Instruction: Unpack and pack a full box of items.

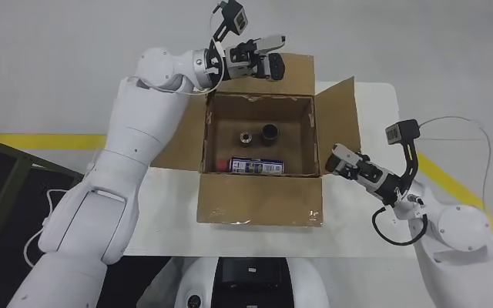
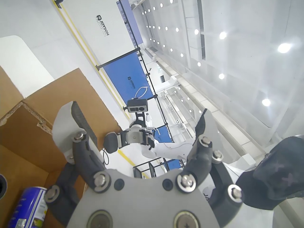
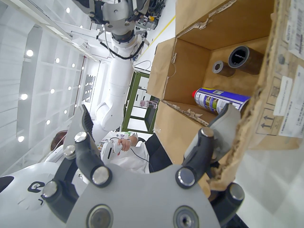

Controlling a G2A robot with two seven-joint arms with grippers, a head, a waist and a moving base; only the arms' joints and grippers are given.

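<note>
Left side first. The cardboard box [image 1: 260, 196] stands open on the white worktop [image 1: 362, 227], near its middle. Its left flap [image 1: 181, 142] is folded out flat, partly under my left arm.

My left fingers [image 2: 65, 126] are up at the far edge of the box, above the far flap [image 1: 299, 73], and hold nothing. They are spread wide, with only the room showing between the pads. From the right wrist view they hang in the air past the box's back wall, apart from the cardboard.

Inside the box, on the floor:
- small metal sleeve [image 1: 245, 138], dark, standing on end, hollow, towards the far half
- larger metal sleeve [image 1: 269, 135], dark, also on end, bore open upward, just beside the small one on its right. I cannot tell whether the two touch.
- spray can [image 1: 258, 165], blue and white, lying on its side along the near wall, with a red tip at its left end

The can is apart from both sleeves.

Right side. The right flap [image 1: 339, 115] stands out and up at an angle, with labels on its outer face. My right fingers [image 3: 224, 122] are at the near lower corner of that flap, just outside the box's right wall, well above the worktop. They are spread too, with nothing gripped. One finger is close against the flap's torn corrugated edge, and I cannot tell whether it touches. The other finger is out in open air, well clear of the box.
</note>
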